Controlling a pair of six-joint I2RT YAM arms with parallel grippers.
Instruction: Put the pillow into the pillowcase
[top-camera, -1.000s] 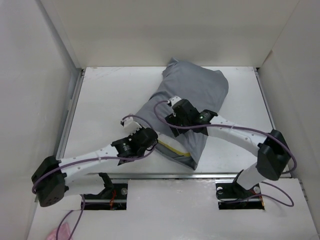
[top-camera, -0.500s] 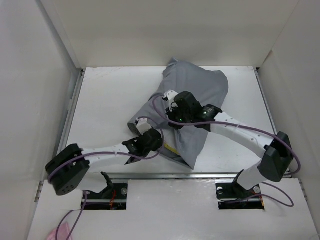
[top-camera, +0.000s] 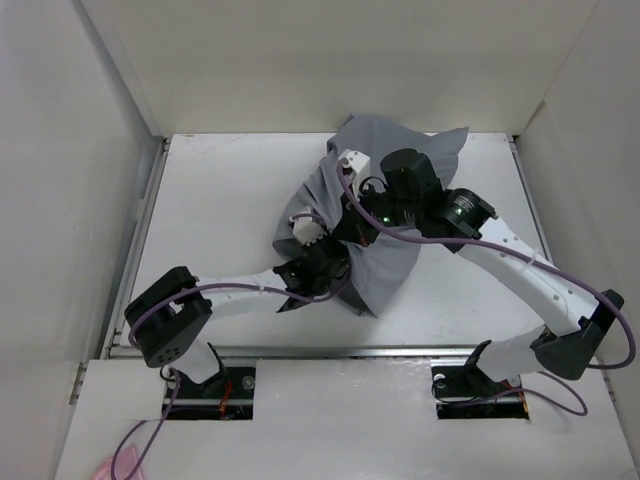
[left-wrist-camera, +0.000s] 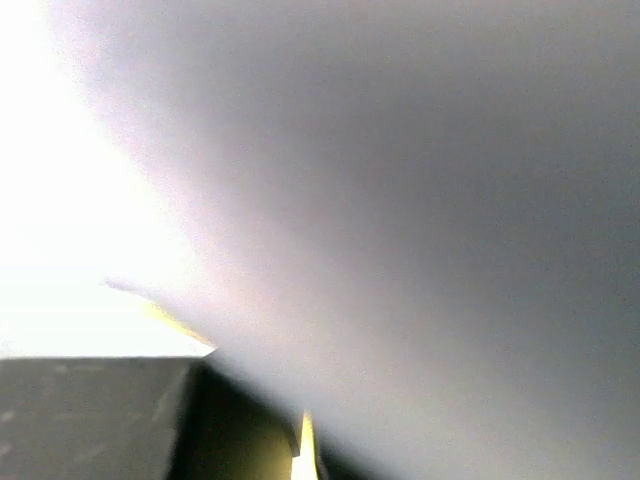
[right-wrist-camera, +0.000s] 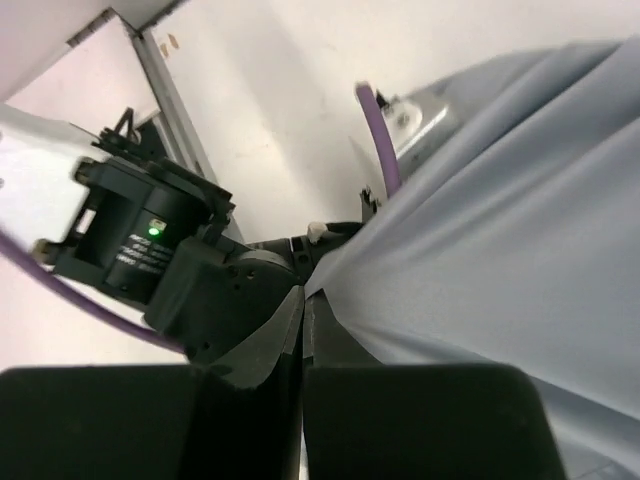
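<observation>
**At mid-tabletop, two pinched end effectors and one bunched case**

Beyond the arm bases, the pillowcase (top-camera: 392, 268) lies bunched on the tabletop (top-camera: 220, 200). Its long axis runs from the far edge toward the near rail, leaning a little to the right at the far end. Your right end effector (right-wrist-camera: 303, 300) sits above the middle of that heap, fingers pressed together on a fold of grey cloth. The folds fan out from it as if tented.

Your left end effector (top-camera: 331, 263) is just beside it, at the case's near-left edge. It is also pressed together, though the wrist view is too blurred to show what it pinches. Both arms are on the cloth, the right reaching further along the axis.

Of the pillow (left-wrist-camera: 305, 448) you get only a yellow sliver under grey fabric hard against the left wrist lens. No white shows from above, so I judge it mostly inside. The bulk of the case lies beyond and to the right of both end effectors, so any pull to seat the pillow should, I think, run along that axis.
</observation>
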